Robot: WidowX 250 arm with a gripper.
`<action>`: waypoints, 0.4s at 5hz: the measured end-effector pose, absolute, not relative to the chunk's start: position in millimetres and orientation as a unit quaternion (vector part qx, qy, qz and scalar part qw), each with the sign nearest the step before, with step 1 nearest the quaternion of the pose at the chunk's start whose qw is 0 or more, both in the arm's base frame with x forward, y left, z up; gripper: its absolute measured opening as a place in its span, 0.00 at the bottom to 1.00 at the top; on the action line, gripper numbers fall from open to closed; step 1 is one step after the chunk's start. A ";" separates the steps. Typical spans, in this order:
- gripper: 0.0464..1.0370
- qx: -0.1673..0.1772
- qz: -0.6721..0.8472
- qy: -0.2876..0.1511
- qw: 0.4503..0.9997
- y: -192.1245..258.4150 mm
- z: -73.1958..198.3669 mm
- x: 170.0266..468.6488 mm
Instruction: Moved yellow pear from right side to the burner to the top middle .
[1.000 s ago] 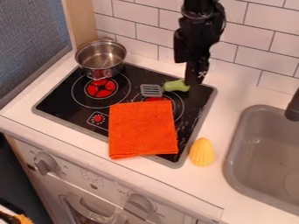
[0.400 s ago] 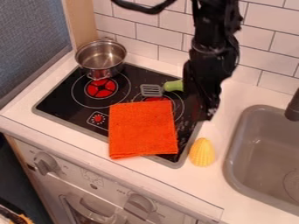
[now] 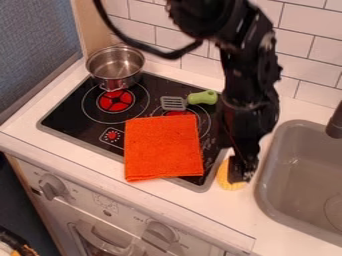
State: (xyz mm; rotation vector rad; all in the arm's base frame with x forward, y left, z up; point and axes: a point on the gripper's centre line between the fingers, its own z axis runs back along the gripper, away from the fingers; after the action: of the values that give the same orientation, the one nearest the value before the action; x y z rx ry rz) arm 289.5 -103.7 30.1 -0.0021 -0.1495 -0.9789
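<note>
The gripper (image 3: pixel 242 174) hangs down over the yellow pear (image 3: pixel 226 181) and hides part of it; whether it stands wide or narrow, or has hold of the pear, I cannot tell. The pear is on the white counter (image 3: pixel 288 226), between the black cooktop (image 3: pixel 68 113) and the grey sink (image 3: pixel 292 199). On the cooktop, an orange cloth (image 3: pixel 162 149) lies folded, its lower end over the front edge. Just behind the cloth lies a spatula (image 3: pixel 174 103), its green handle towards the arm. Farther off, a metal pot (image 3: pixel 115 68) stands upright at the back left corner, behind a red-centred burner (image 3: pixel 115 101).
</note>
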 end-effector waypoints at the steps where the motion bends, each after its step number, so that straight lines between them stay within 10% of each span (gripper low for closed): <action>1: 0.96 -0.017 -0.473 -0.073 0.878 -112.7 24.5 283.7; 2: 0.90 -0.015 -0.483 -0.068 0.873 -116.4 11.1 283.8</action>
State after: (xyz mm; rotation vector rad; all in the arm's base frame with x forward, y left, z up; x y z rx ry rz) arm 283.8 -116.4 11.1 -0.0321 -0.1420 -1.0098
